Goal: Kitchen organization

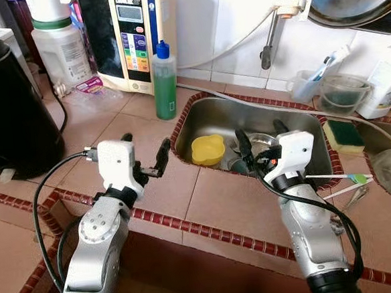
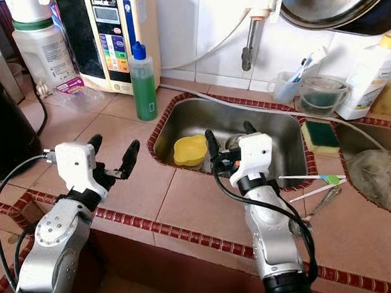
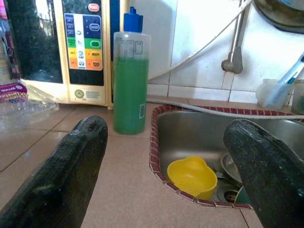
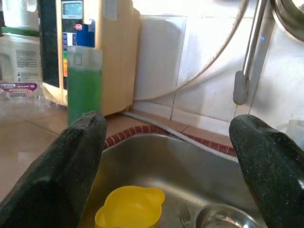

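Holding my left pincer [image 1: 146, 154] spread over tiled desk [image 1: 206, 199]; my right pincer [image 1: 262, 140] spread, hovering above sink [image 1: 207, 115] holding yellow bowl [image 1: 208, 149]

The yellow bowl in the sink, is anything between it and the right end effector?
Nothing visible blocks it. The right end effector hovers open above the sink's near rim, and the yellow bowl sits uncovered on the sink floor ahead of its fingers, with a fork and metal bowl beside it.
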Controlling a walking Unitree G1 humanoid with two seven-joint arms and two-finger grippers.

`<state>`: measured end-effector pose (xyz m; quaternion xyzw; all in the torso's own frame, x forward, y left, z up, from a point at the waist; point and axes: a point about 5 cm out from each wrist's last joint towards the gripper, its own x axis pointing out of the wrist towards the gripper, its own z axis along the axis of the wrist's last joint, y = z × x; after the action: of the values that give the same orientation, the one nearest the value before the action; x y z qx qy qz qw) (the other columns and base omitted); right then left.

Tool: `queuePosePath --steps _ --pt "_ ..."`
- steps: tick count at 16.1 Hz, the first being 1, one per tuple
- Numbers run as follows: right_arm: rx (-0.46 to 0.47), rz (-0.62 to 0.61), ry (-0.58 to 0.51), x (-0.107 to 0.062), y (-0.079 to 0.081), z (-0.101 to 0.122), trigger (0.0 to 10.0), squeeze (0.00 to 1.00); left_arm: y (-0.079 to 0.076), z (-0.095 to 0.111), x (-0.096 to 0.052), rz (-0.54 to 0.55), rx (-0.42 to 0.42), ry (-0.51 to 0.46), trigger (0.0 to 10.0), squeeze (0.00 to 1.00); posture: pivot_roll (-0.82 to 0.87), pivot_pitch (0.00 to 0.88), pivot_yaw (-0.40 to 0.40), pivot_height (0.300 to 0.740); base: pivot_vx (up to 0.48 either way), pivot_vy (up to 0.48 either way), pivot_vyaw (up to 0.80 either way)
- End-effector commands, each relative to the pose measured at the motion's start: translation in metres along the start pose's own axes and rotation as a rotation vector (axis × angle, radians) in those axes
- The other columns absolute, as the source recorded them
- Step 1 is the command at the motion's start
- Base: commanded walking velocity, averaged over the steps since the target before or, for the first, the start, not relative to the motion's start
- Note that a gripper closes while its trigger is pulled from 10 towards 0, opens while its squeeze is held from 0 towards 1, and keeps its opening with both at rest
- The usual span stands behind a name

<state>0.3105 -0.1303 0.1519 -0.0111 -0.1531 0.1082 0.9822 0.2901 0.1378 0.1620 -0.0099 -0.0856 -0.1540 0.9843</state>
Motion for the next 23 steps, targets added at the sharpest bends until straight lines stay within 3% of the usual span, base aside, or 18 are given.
queuePosePath --steps 1,8,23 --pt "-0.032 0.004 -0.013 0.000 0.001 0.005 10.0 0.00 -0.002 0.003 -0.001 -0.021 0.014 -0.025 10.0 0.00 -0.08 0.000 -0.013 0.740 0.000 0.000 0.00" --pt "-0.087 -0.007 -0.011 0.006 -0.011 0.009 10.0 0.00 -0.007 0.006 -0.004 -0.045 -0.005 -0.053 10.0 0.00 -0.08 0.000 -0.024 0.740 0.000 -0.399 0.00" --pt "-0.134 0.058 -0.007 0.007 -0.010 0.010 10.0 0.00 -0.015 0.002 -0.001 -0.074 -0.007 -0.041 10.0 0.00 -0.09 0.000 -0.039 0.740 0.000 -0.451 0.00"
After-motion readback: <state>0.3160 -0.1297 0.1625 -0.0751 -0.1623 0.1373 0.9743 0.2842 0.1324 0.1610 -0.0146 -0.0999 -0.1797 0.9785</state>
